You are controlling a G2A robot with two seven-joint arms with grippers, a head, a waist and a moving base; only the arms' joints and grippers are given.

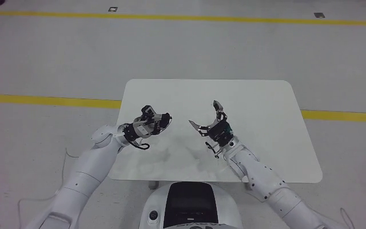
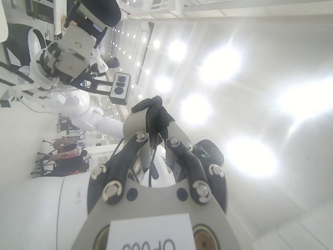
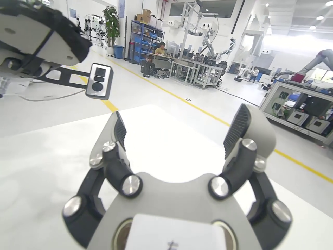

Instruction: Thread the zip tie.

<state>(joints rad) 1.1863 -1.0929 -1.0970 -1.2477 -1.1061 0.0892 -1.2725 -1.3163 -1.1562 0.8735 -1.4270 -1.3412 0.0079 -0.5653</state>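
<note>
My left gripper (image 1: 157, 119) hangs above the left part of the white table (image 1: 257, 103), turned upward toward the ceiling lights. Its fingers (image 2: 135, 123) are pressed together, and their black pads meet at the tips of the left gripper (image 2: 156, 110). Nothing can be made out between them. My right gripper (image 1: 204, 113) is a short way to the right of it, over the table's middle. It is open, and the gap in the right gripper (image 3: 182, 126) holds nothing. The ribbed pads (image 3: 238, 124) face each other. The two grippers do not face one another.
The tabletop (image 3: 161, 131) is bare white. The left arm's gripper (image 3: 39, 37) and its wrist camera (image 3: 98, 80) sit close to the left of the right gripper. A yellow floor line (image 1: 57, 101) runs behind the table. Workbenches and shelves stand far back in the hall.
</note>
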